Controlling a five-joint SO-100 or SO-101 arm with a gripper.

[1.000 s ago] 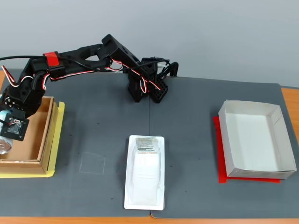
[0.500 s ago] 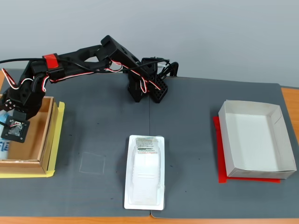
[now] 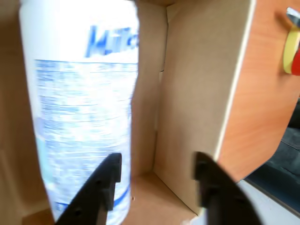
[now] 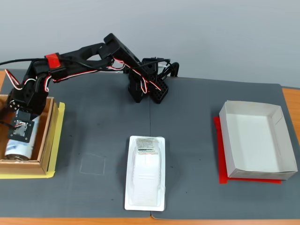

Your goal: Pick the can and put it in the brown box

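Observation:
The can [image 3: 84,108], white with light-blue graphics and blue lettering, lies inside the brown box [image 3: 197,93], along its left side in the wrist view. My gripper [image 3: 158,161] is open; its left finger [image 3: 105,187] overlaps the can's lower edge and its right finger overlaps the box's side wall and rim, with nothing between them. In the fixed view the brown box [image 4: 49,136] sits at the far left of the mat, the can [image 4: 18,149] lies in it with a silver end toward the front, and the gripper [image 4: 21,127] hovers just above the can.
A white plastic blister tray [image 4: 146,172] lies at the mat's front centre. A white rectangular box [image 4: 257,140] stands on a red sheet at the right. The arm's base [image 4: 147,86] is at the back centre. A yellow sheet [image 4: 28,174] lies under the brown box.

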